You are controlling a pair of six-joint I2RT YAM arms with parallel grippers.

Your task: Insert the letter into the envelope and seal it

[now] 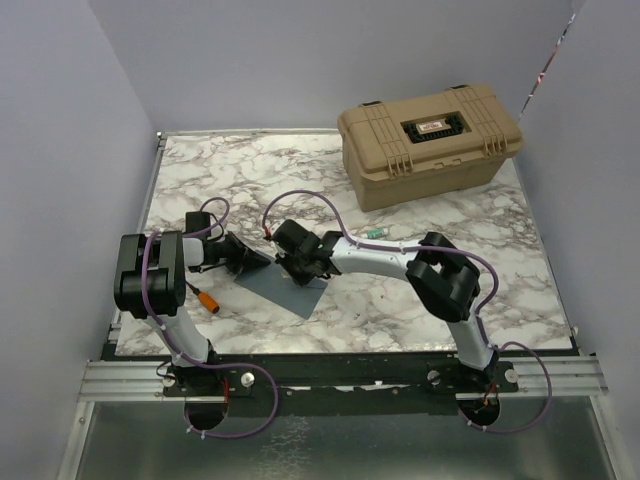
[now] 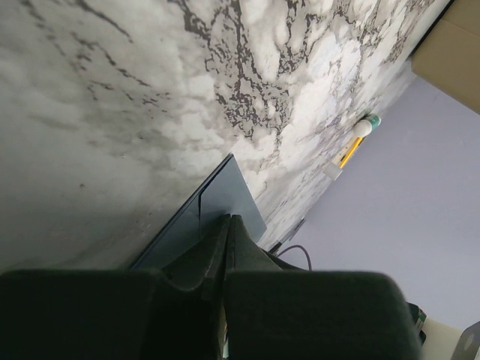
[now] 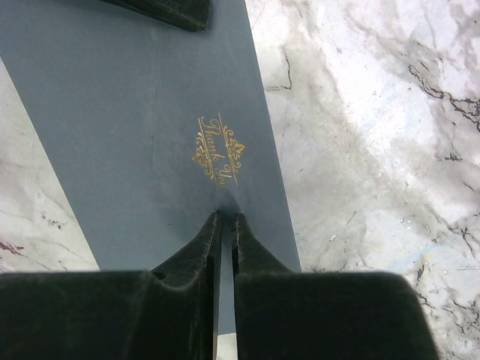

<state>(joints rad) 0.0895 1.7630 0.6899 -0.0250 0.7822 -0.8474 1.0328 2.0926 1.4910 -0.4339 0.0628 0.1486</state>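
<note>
Right pincer (image 3: 226, 217), its arm bent low, is all but closed, tips on the single slate-grey paper envelope (image 3: 135, 112), whose far edge the fully closed left pincer (image 2: 229, 219) meets.

Matt paper envelope (image 3: 135, 112) on glossy marble-look table (image 3: 375, 150)

1. We see soft, even light on the marble counter (image 1: 250, 170) in the top view, with only faint shadows.
2. In the wrist views we find the left claw (image 2: 227, 225) and right claw (image 3: 226, 219) dark and blurred close up.
3. On the envelope (image 3: 135, 112) the gold print reads sharp to us.
</note>
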